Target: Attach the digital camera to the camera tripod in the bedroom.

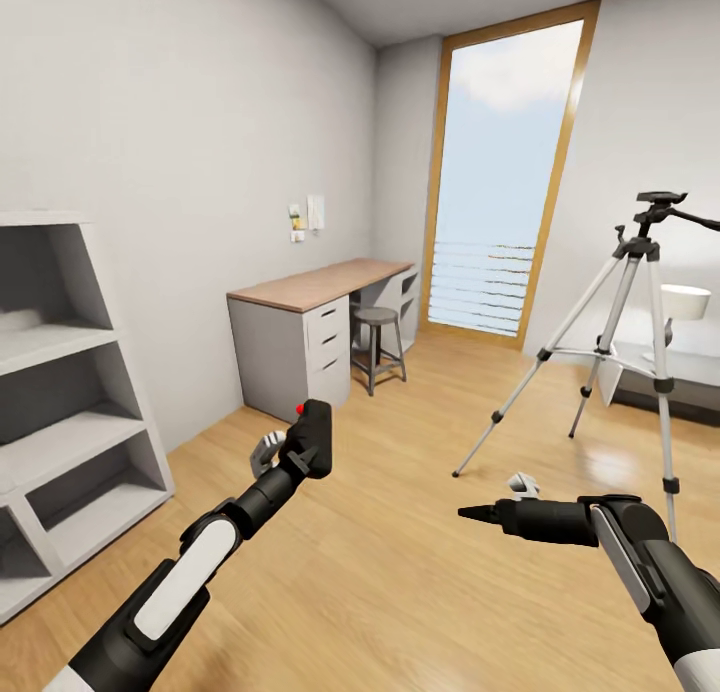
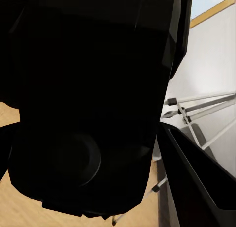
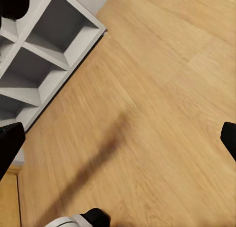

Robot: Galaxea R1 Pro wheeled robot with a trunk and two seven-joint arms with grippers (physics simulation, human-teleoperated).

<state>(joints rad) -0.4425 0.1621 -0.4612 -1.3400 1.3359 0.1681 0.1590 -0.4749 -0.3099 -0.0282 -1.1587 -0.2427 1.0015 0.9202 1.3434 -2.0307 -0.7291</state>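
The small matte-black digital camera with a round red button [image 1: 310,434] sits pinched in the left gripper [image 1: 290,450], held up off the wood plank floor [image 1: 400,572]; in the left wrist view the camera body [image 2: 93,104] blocks most of the frame, one dark finger [image 2: 196,178] alongside it. The left arm reaches forward and up from lower left, wrist angled towards the wood-topped grey desk [image 1: 320,322] and the grey round-seated stool [image 1: 377,344]. The tall silver-legged camera tripod with black head and pan handle [image 1: 630,352] stands well apart to the right, near the tall wood-framed window [image 1: 505,182], nothing on its head. The right gripper [image 1: 480,513] points left, low over the floor, arm bent in from lower right; its fingertips [image 3: 10,148] sit wide apart at the frame edges, holding nothing. A grey open shelf unit [image 1: 60,402] stands against the left wall.
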